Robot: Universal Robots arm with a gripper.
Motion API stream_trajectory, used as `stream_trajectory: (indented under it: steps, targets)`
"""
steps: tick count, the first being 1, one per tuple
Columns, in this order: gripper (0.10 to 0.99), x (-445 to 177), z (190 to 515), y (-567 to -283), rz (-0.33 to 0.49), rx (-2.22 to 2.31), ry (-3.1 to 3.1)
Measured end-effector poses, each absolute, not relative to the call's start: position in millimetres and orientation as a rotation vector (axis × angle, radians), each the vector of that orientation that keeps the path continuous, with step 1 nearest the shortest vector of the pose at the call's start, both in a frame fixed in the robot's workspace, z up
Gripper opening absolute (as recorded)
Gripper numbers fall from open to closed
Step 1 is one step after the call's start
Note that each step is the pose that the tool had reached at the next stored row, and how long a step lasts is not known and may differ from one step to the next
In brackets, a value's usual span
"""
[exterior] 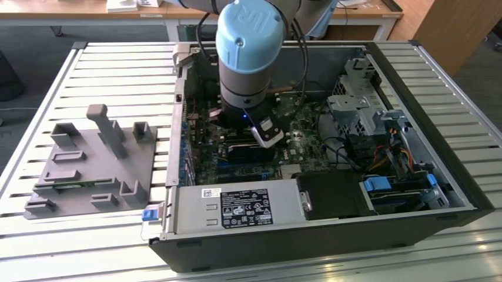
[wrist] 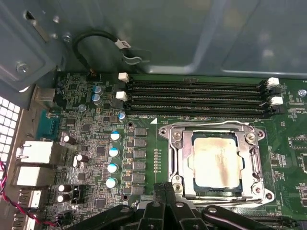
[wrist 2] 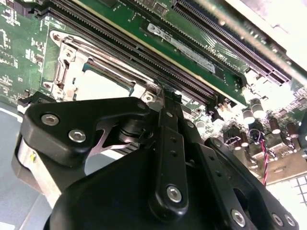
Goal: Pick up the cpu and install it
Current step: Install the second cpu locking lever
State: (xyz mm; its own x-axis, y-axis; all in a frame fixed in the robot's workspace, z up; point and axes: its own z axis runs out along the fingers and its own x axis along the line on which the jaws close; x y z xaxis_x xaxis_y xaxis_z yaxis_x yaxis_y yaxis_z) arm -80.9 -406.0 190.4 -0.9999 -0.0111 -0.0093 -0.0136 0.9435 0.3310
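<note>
Silvery cpu [wrist: 216, 162] seated in its socket in the first wrist view, pincer [wrist: 165, 188] fingertips together beside it.

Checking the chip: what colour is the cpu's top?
Silvery grey with tan smudges, clearest in the first wrist view: cpu.

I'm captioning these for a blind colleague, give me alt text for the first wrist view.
A silvery cpu sits inside the metal socket frame on a green motherboard, with the black hand just at the frame's edge. Beyond the socket run four empty black memory slots, and the grey case wall rises behind them.
</note>
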Motion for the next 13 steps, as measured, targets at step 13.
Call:
stream_trajectory:
  steps: [13]
  targets:
    - [0.106, -81, 221, -406, 0.526, -0.019, 3.09]
